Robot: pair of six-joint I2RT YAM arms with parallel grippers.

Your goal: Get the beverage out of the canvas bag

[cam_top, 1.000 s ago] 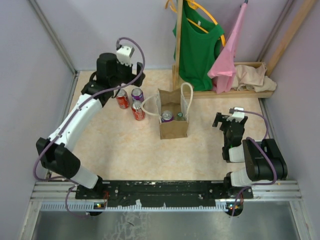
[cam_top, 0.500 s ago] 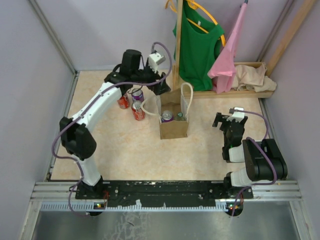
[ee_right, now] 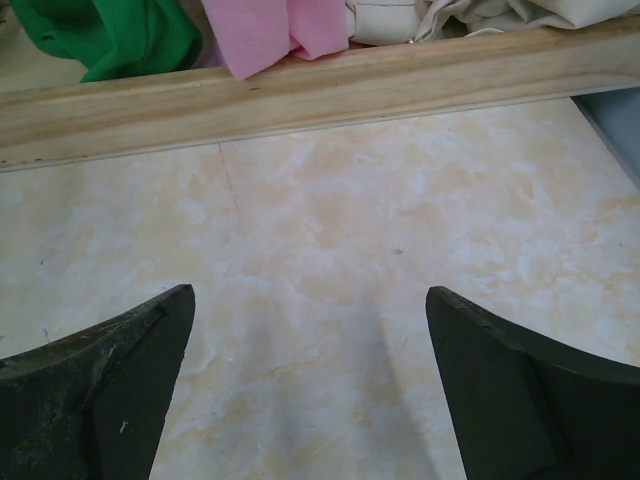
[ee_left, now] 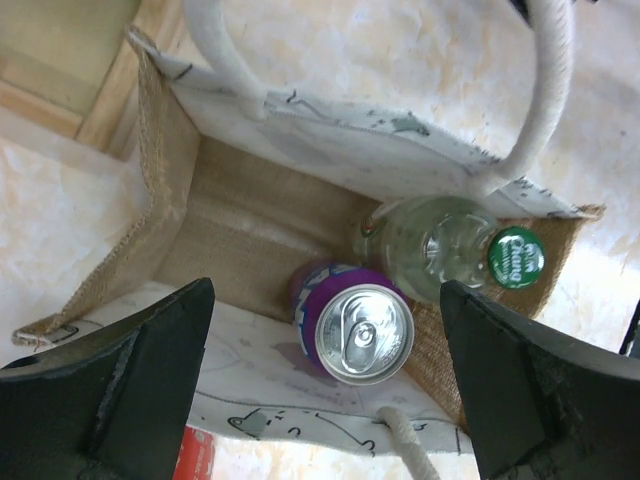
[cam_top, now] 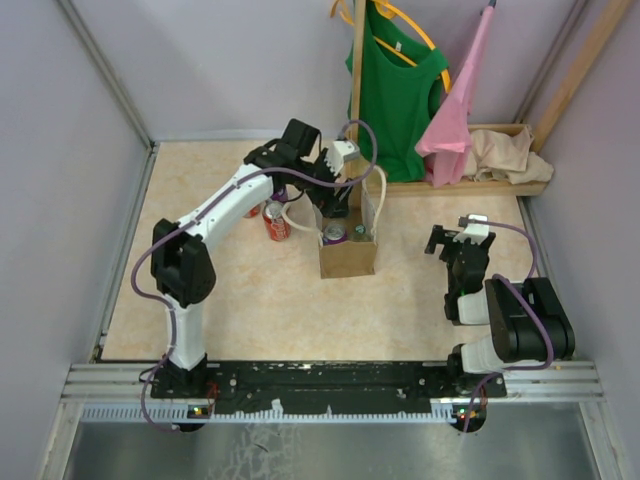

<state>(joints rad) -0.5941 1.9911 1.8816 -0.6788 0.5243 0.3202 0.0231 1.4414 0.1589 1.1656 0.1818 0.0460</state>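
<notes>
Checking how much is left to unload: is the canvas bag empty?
No, the left wrist view shows a purple can and a green-capped clear bottle standing inside the canvas bag.

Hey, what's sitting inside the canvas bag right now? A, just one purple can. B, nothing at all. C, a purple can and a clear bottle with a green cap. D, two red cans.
C: the left wrist view looks straight down into the canvas bag and shows a purple can beside a green-capped clear bottle.
</notes>
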